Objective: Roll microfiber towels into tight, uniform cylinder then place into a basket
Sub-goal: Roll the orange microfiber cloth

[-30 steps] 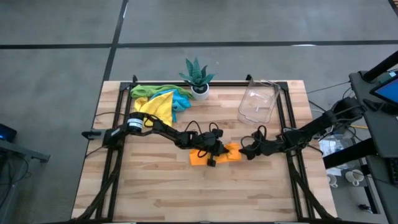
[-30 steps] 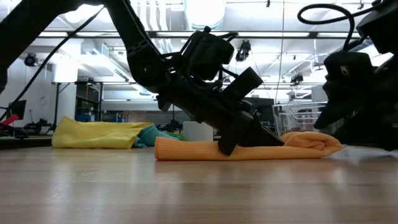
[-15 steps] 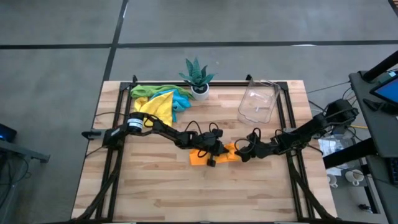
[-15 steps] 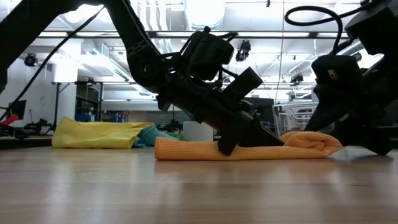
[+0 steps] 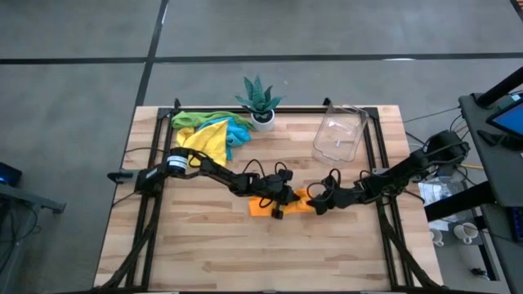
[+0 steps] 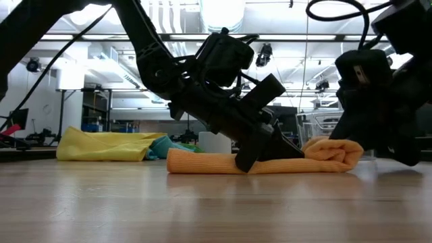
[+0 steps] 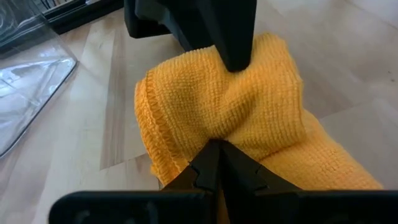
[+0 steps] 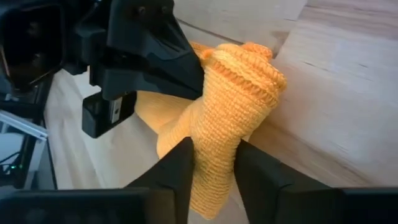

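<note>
Far left of the table, the spare microfiber towels (image 5: 206, 131) lie heaped, yellow over green and blue, well apart from my work, waiting their turn. Just right of the heap stands the potted plant (image 5: 261, 101) at the back edge.

Now the middle: my left arm reaches low across the wood, wrist tipped down, and my left gripper (image 5: 278, 206) has its fingers fully shut, tips pressed into the orange towel (image 6: 223, 162). That pins the flat part to the table, I judge, so the roll has something to tighten against.

Moving right along the cloth: the bulging rolled end (image 6: 334, 152) sits at the towel's right side. My right gripper (image 8: 211, 165) comes in from the right, forearm stretched nearly level over the table, fingers half closed and squeezing that end between them; in the right wrist view the cloth stands up pinched on both sides. This grip lets me turn the roll over toward my left fingers.

Behind, to the right, the basket (image 5: 339, 135) sits empty near the back corner, not yet needed.
</note>
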Motion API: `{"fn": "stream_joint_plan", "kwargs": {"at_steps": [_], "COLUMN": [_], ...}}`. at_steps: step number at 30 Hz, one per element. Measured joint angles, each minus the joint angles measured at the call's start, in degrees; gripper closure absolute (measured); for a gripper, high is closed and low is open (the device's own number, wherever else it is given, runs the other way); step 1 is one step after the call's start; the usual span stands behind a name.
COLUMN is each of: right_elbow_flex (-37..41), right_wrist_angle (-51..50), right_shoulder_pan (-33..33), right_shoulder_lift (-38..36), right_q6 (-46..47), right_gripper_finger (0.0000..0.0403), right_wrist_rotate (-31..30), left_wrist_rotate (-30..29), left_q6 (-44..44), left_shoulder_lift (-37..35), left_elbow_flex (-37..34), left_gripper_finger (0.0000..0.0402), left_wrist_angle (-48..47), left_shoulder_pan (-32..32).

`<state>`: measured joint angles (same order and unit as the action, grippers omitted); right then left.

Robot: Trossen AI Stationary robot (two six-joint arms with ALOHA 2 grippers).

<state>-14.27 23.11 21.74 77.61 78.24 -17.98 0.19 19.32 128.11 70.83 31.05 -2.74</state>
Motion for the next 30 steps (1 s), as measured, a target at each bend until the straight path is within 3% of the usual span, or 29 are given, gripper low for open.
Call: {"fn": "stream_joint_plan", "kwargs": {"at_steps": [9, 14, 22, 30], "right_elbow_flex": [-0.5, -2.3, -10.5, -11.8], "right_wrist_angle": [-5.3, -14.9, -39.4, -41.4], "right_shoulder_pan": [0.0, 0.0, 0.0, 0.0], "right_shoulder_lift": [-0.4, -3.1, -6.8, -6.8], "right_q6": [-1.2, -2.2, -4.4, -4.7], "right_gripper_finger": [0.0387, 0.0391, 0.0393, 0.0394], "right_wrist_rotate": [0.5, 1.5, 0.6, -0.4], "left_wrist_rotate": [-0.8, -0.7, -0.6, -0.9], "left_q6": [0.6, 1.1, 0.5, -11.0], "left_shoulder_lift": [0.0, 0.0, 0.0, 3.4], "left_elbow_flex": [-0.1, 1.0, 5.7, 8.9], "left_gripper_finger": [0.0402, 0.0402, 0.0402, 0.0402], "left_wrist_angle": [1.3, 2.5, 2.8, 3.3], "left_shoulder_pan": [-0.8, -1.7, -1.8, -2.6]}}
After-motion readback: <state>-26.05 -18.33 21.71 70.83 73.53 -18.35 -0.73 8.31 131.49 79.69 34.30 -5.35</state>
